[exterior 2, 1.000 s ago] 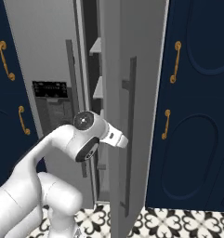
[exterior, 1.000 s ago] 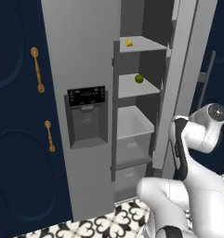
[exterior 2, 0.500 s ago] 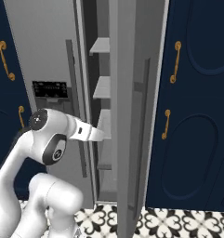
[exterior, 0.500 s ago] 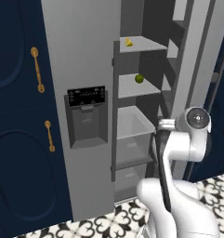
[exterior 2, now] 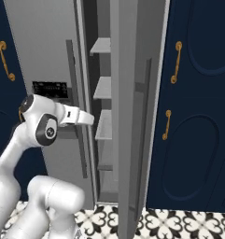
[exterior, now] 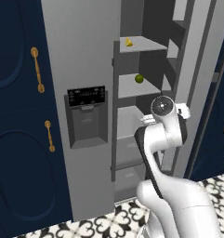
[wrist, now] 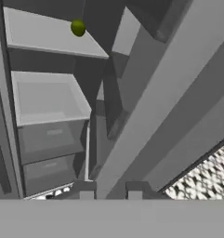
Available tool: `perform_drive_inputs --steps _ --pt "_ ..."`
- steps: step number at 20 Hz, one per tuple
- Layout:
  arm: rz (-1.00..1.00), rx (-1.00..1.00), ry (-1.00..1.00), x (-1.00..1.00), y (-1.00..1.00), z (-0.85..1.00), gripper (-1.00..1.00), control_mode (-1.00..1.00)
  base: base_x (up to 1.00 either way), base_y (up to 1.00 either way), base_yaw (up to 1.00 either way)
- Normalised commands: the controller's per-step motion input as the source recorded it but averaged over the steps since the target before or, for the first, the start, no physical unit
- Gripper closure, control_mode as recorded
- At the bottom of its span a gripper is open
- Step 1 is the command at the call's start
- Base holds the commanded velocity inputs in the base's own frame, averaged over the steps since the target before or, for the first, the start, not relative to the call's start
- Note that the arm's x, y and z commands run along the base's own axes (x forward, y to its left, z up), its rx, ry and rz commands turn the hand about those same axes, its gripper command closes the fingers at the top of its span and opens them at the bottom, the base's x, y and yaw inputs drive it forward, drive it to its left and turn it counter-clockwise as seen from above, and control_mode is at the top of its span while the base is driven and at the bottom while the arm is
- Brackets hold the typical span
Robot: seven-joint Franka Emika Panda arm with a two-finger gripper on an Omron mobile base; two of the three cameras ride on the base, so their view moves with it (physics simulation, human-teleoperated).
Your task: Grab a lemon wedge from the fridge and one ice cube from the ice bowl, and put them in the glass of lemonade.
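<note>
You get the fridge [exterior: 81,69] contents best from the left base view: right door swung open, lemon wedge [exterior: 128,42] sitting on the top visible shelf, a small round green fruit [exterior: 139,78] on the shelf below it, pale drawers under that. The right base view doesn't give you either fruit; it looks edge-on along the open door [exterior 2: 132,116] with its long dark handle [exterior 2: 144,135], and you see just the shelf edges stacked inside. The hand view picks up the green fruit [wrist: 78,27] at the top on its shelf, 2 drawers below, and the inner face of the door running diagonally across the right side. Gripper [wrist: 110,191]: the 2 dark tips sit a small gap apart at the bottom of the hand view, nothing between them, just in front of the door's edge; slightly parted, empty. In the left base view the arm's wrist is up at about the level below the green fruit's shelf, right at the opening, and the fingers themselves are hidden behind it. Room: navy cabinets [exterior: 16,139] with gold handles [exterior: 37,69] flank the fridge on both sides; floor [exterior: 108,223] is black-and-white patterned tile. The dispenser recess [exterior: 88,116] in the left door has a black panel with small white markings, too small to read. No other writing or branding you can make out.
</note>
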Motion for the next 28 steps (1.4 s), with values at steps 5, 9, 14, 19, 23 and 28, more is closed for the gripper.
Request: perform_drive_inputs --steps 5,9,14,19,23,28 --pt "0.00 -0.11 0.18 0.55 0.00 0.00 -1.00 -1.00 0.00 0.00 0.00" --pt "0.00 -0.16 0.17 0.53 -0.37 0.00 -1.00 -1.00 0.00 0.00 0.00" --pt "0.02 -0.19 0.23 0.65 -0.22 0.00 -1.00 -1.00 0.00 0.00 0.00" --pt "0.08 -0.18 0.33 0.80 -0.14 0.00 -1.00 -1.00 0.00 0.00 0.00" --pt "0.01 -0.01 0.37 0.36 -0.85 -0.02 -1.00 -1.00 0.00 0.00 0.00" --pt "-0.03 0.02 0.14 -0.39 -1.00 -0.23 -1.00 -1.00 0.00 0.00 0.00"
